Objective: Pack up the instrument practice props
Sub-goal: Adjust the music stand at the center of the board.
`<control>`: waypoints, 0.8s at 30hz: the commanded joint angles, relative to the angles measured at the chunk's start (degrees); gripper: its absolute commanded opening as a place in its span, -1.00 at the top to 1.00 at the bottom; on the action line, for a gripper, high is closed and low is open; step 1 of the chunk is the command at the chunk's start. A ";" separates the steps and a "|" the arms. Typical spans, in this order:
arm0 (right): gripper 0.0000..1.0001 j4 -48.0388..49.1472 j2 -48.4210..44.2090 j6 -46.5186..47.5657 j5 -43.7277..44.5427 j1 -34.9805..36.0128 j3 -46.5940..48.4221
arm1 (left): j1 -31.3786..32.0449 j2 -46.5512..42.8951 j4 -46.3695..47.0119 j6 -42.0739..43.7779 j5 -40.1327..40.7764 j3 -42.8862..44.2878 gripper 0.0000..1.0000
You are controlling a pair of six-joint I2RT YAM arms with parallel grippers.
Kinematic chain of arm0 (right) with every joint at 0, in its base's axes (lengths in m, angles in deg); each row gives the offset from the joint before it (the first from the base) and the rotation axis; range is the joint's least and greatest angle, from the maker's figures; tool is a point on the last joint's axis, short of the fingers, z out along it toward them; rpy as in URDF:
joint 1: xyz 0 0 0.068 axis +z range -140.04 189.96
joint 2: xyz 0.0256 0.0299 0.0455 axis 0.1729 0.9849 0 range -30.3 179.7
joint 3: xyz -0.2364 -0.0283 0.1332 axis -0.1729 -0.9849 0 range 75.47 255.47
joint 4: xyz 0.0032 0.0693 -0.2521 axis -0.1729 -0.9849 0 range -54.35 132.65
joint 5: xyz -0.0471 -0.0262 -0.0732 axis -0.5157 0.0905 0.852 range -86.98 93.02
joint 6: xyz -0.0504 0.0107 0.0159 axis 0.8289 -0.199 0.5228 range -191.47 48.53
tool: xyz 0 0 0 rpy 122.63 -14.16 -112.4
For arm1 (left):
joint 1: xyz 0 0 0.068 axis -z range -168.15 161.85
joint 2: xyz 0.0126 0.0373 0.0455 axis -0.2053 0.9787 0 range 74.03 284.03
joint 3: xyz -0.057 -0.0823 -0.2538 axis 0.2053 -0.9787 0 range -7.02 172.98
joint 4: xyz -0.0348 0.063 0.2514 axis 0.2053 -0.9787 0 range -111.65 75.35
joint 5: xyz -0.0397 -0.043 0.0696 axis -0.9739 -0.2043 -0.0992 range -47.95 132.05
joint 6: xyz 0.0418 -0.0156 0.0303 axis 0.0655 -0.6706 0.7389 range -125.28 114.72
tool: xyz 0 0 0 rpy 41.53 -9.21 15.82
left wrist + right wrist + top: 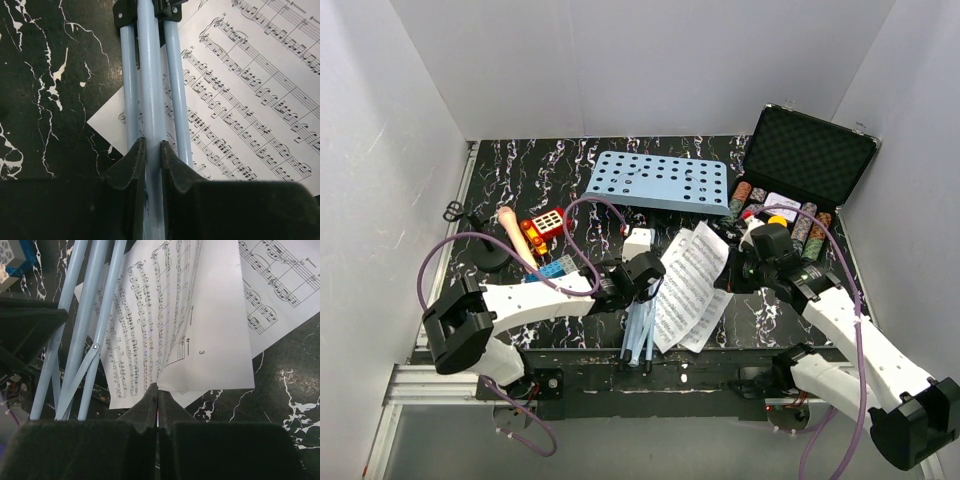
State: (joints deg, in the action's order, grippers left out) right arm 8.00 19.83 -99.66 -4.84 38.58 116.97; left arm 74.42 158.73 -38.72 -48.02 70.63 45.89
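The music stand's light-blue perforated plate (658,182) lies at the back of the table. Its folded tripod legs (640,335) lie near the front edge, partly on the white sheet-music pages (690,285). My left gripper (642,275) (152,145) is shut on the middle blue pole (150,75) of the legs. My right gripper (735,275) (158,387) is shut on the edge of one sheet-music page (210,330), which curls up from the others. The microphone (507,218), pale-headed, lies beside a black round-based stand at the left.
An open black foam-lined case (810,155) with poker chips (775,212) sits at the back right, close behind my right arm. Red and blue toy bricks (548,240) and a small white block (638,240) lie left of centre. White walls enclose the table on three sides.
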 commanded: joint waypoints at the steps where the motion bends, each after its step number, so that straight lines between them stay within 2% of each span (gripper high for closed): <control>1: 0.97 -2.52 1.98 4.18 -3.39 0.21 4.03 | -0.08 -5.78 2.37 2.84 4.20 2.20 1.00; 10: 0.97 -7.36 12.35 8.32 -4.71 -0.41 10.09 | -0.25 -6.92 2.36 1.61 4.03 0.01 1.00; 18: 0.97 -0.16 18.59 7.62 -5.15 -3.13 6.67 | -0.34 -7.27 3.77 0.73 3.59 -2.72 1.00; 24: 0.97 0.82 26.50 8.58 -1.99 -4.71 7.63 | -0.34 -7.89 4.30 0.55 3.24 -4.30 1.00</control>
State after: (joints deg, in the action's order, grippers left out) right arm 6.75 42.78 -92.29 -8.51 34.71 124.34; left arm 74.15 154.91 -37.28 -47.30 71.77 41.97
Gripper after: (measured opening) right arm 0.022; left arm 0.109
